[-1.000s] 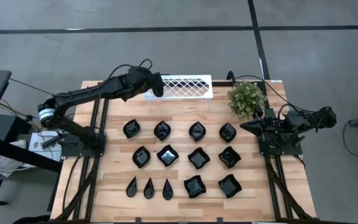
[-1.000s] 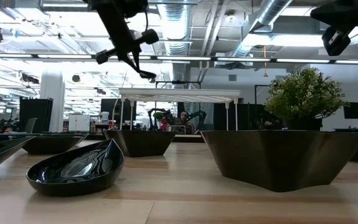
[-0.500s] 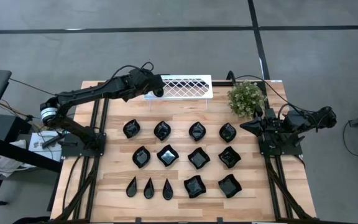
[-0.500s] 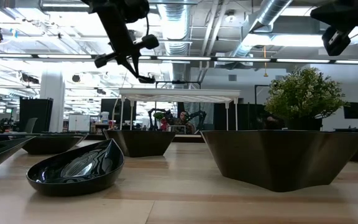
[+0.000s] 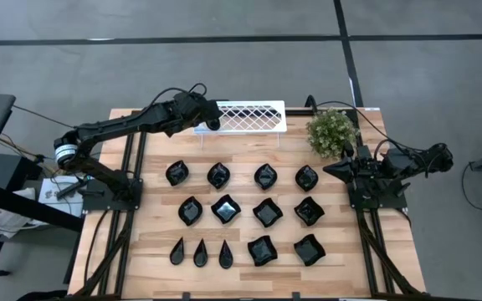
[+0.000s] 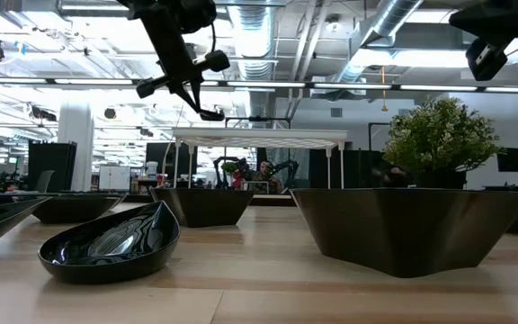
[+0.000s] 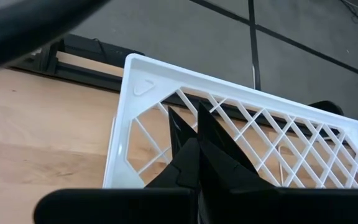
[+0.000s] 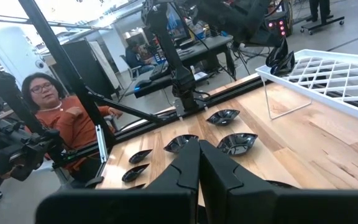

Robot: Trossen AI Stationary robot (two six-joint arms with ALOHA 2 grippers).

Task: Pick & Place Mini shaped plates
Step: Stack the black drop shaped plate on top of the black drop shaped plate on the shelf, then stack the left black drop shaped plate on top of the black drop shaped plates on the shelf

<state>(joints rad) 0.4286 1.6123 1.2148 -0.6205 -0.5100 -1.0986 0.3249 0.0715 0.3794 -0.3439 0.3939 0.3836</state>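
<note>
The high view looks straight down on the whole worktop (image 5: 241, 255). The low view sits at its surface, close to the plates (image 6: 111, 241). Each wrist view looks past its own claw; all four share the rack (image 5: 241, 116).

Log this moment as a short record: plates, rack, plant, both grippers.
plates: thirteen small black plates in three rows on the table, one more held
rack: white lattice rack at the table's far edge, nothing on it
plant: small green plant at the far right corner
left gripper: shut on a small black plate, over the rack's left end
right gripper: shut, empty, at the table's right edge
</note>
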